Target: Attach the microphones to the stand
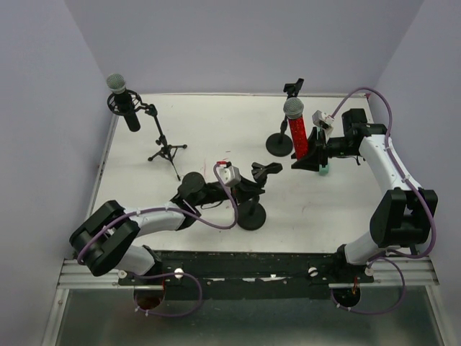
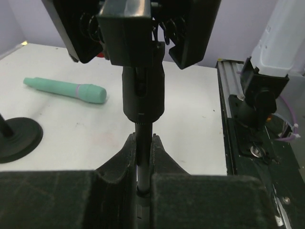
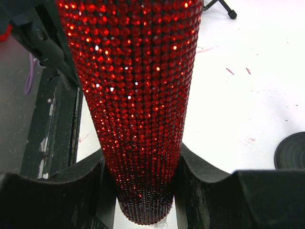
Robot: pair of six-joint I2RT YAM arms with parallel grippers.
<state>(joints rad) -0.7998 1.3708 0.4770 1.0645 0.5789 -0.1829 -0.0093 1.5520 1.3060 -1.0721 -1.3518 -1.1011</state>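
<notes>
Your left pincer point(image 1: 250, 189) is pressed together on the thin pole of the near stand point(image 1: 251, 215). Its fingers point(image 2: 125, 155) pinch that pole just below the stand's clip point(image 2: 136, 28), and the round base sits well below the pincer. Your right pincer point(image 1: 308, 157) pinches the red microphone point(image 1: 297, 137) at its lower end and holds it upright, with the silver mesh head above the fingers. A second round-based stand point(image 1: 279, 144) rises just beyond that pincer. The mint-green microphone point(image 2: 66, 89) lies flat on the table point(image 1: 216, 122), ahead and left of the left pincer's fingers. The black microphone point(image 1: 124, 104) sits in the tripod stand point(image 1: 166, 148), well apart from both pincers.
</notes>
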